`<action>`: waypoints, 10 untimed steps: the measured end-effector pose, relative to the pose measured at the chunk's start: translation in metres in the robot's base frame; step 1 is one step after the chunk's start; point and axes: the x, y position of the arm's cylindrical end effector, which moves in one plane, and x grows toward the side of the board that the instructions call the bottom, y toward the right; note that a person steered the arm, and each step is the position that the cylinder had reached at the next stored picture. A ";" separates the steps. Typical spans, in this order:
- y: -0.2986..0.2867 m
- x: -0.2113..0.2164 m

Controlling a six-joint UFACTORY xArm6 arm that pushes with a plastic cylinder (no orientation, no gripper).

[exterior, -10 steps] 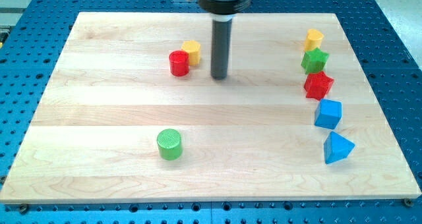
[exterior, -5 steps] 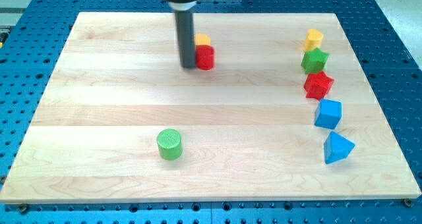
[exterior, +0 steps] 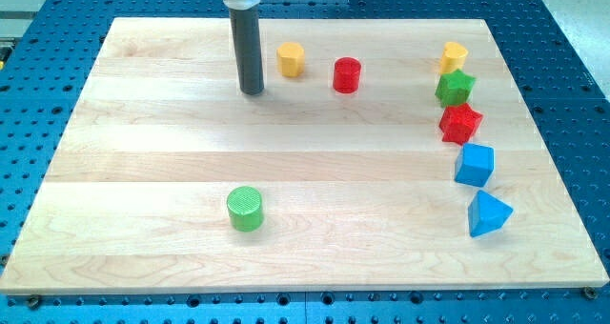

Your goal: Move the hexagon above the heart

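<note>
A yellow hexagon block (exterior: 291,59) sits near the view's top, left of centre. A yellow block that looks like the heart (exterior: 454,56) sits at the view's top right. A red cylinder (exterior: 347,75) stands between them, just right of the hexagon and a little lower. My tip (exterior: 252,91) rests on the board to the left of the hexagon and slightly below it, apart from it by a small gap. It touches no block.
Below the heart, a column runs down the view's right: green star (exterior: 456,86), red star (exterior: 461,123), blue cube (exterior: 474,164), blue triangle (exterior: 487,213). A green cylinder (exterior: 245,209) stands at the lower left of the wooden board (exterior: 143,152).
My tip went from right of the pair to its left. The red cylinder slid right, away from the hexagon. The hexagon shifted slightly right and up.
</note>
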 end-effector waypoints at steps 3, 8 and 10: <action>-0.099 0.004; 0.021 -0.021; 0.062 -0.068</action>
